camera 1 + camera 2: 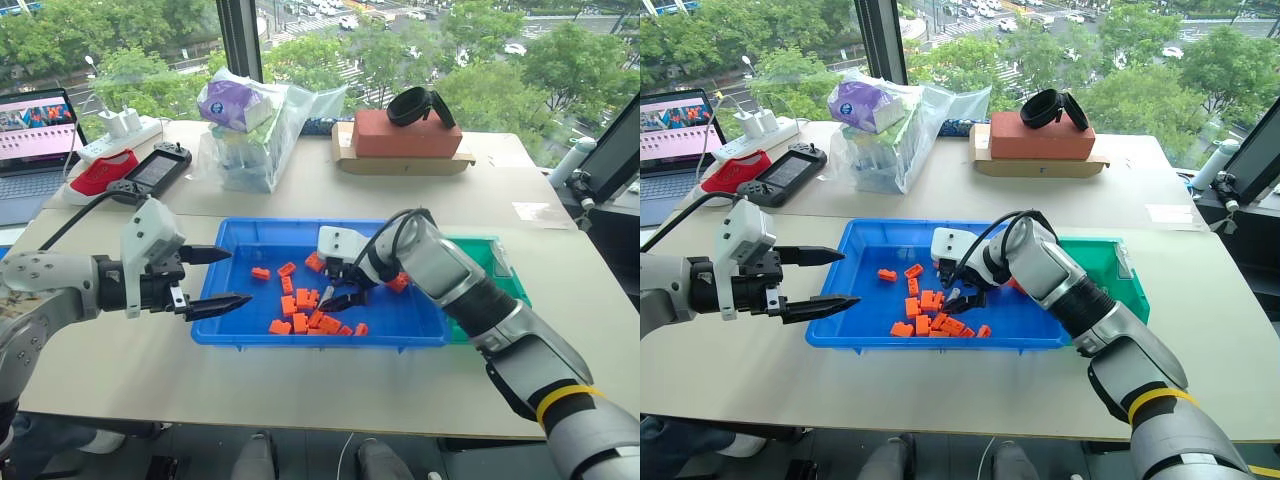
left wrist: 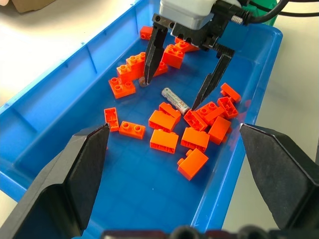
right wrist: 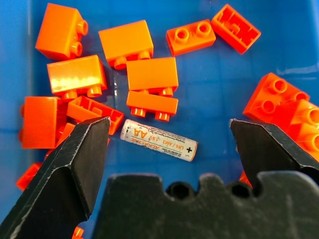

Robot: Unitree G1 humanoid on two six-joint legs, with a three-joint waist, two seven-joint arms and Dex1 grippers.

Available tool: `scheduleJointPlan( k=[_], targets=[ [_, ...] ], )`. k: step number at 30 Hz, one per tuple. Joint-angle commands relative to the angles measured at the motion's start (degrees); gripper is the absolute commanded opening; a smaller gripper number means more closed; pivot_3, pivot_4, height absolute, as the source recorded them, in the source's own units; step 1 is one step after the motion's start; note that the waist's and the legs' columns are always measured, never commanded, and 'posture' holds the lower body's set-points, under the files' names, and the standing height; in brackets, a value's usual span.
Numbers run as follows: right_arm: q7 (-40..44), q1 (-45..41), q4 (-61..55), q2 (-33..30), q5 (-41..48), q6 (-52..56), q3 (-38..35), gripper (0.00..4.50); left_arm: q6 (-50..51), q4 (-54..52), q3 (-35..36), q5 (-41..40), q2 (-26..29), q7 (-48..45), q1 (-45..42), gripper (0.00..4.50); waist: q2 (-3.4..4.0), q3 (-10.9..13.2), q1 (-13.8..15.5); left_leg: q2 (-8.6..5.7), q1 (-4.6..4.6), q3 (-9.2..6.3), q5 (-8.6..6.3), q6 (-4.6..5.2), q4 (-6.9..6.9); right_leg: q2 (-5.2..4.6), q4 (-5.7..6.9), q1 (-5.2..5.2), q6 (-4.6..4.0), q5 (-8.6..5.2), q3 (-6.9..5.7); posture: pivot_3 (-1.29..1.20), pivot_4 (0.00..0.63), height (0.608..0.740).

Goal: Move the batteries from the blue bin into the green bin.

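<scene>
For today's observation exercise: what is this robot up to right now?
The right gripper hangs open inside the blue bin, its fingers either side of an AA battery lying among orange bricks; nothing is gripped yet. The left gripper waits open at the bin's left end. The green bin stands beside the blue one.

Battery [image 3: 159,140], lying among orange bricks in blue bin [image 3: 209,89]: printed "AA", "ALKALINE", "LR6 / AM3 1.5V", and "+" sign at one end. Laptop [image 1: 35,125] screen: text too small to read.
</scene>
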Motion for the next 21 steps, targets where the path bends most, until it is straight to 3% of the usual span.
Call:
scheduleJointPlan(
  k=[1, 12, 15, 21],
  targets=[
    [0.7, -0.6, 0.7, 0.5, -1.5, -1.5, 0.2, 4.47, -1.0, -0.7, 0.8, 0.2, 0.5, 0.3, -0.4, 4.5, 0.0, 0.0, 0.0, 0.0, 0.0, 0.0, 0.0, 0.0, 0.0, 0.0, 0.0, 0.0, 0.0, 0.0, 0.0, 0.0, 0.15, 0.739],
    [2.2, 1.2, 3.3, 0.6, -3.7, -1.5, 0.6, 4.47, -1.5, -0.3, 0.6, 0.6, 0.6, -0.1, -0.6, 4.5, 0.0, 0.0, 0.0, 0.0, 0.0, 0.0, 0.0, 0.0, 0.0, 0.0, 0.0, 0.0, 0.0, 0.0, 0.0, 0.0, 0.15, 0.739],
    [2.2, 1.7, 2.6, 0.6, -3.6, -0.9, 0.3, 3.84, -1.8, -0.1, 0.6, 0.7, 0.6, -0.3, -0.7, 4.5, 0.0, 0.0, 0.0, 0.0, 0.0, 0.0, 0.0, 0.0, 0.0, 0.0, 0.0, 0.01, 0.0, 0.0, 0.0, 0.0, 0.15, 0.739],
    [2.0, 2.4, 0.8, 0.5, -3.4, 0.2, 0.0, 1.88, -2.3, 0.4, -0.3, 1.1, 0.4, -0.6, -1.3, 4.5, 0.0, 0.0, 0.0, 0.0, 0.0, 0.0, 0.0, 0.0, 0.0, 0.0, 0.0, 0.01, 0.0, 0.0, 0.0, 0.0, 0.15, 0.739]
  ],
)
